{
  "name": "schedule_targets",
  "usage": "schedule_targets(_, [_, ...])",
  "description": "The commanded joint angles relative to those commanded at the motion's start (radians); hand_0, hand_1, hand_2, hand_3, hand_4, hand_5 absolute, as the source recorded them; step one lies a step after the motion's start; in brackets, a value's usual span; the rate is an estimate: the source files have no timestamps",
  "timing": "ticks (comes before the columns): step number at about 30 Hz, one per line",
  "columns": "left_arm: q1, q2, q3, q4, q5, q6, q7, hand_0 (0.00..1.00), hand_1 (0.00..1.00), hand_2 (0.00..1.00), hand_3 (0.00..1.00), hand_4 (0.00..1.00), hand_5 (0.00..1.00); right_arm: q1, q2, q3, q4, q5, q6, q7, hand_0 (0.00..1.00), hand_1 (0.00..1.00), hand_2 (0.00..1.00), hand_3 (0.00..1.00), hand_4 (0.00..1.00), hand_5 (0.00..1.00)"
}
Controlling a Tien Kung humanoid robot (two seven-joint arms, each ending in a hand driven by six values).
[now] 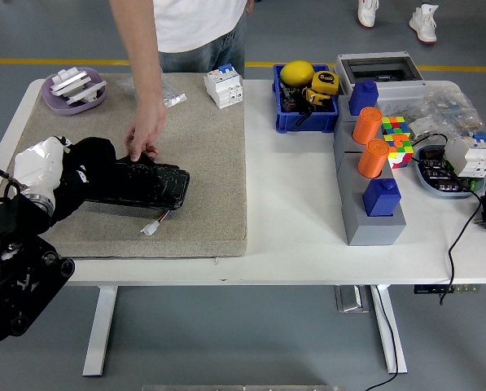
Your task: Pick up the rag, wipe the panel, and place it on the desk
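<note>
White worktop (291, 236) carries a beige mat; the left robot hand (92, 159), grip state indeterminable, covers the glossy black panel (149, 183). Person's hand (145, 130) steadying it risks contact.

Blue bin (305, 114), perhaps tools inside.

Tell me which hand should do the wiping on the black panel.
Left. The left hand, in a black glove, already lies over the left end of the glossy black panel on the beige felt mat. The right arm is out of view.
</note>
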Motion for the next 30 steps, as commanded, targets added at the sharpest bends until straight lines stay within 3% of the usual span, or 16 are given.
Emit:
schedule_targets(15, [-0.016,-0.024,0.208,-0.113,-0.025,0.013,0.026,0.21,0.297,0.536,0.532,0.362,0.002,-0.001,-0.003,-0.01,-0.003,0.001,0.001,0.002,0.751,0.601,0.61,0.556,0.931,0.46])
schedule_targets(30, [-0.034,-0.065,0.258,-0.15,-0.018,0.012,0.05,0.208,0.29,0.538,0.534,0.378,0.002,-0.002,-0.007,-0.05,-0.003,0.021,0.007,0.002,0.75,0.601,0.611,0.556,0.931,0.461])
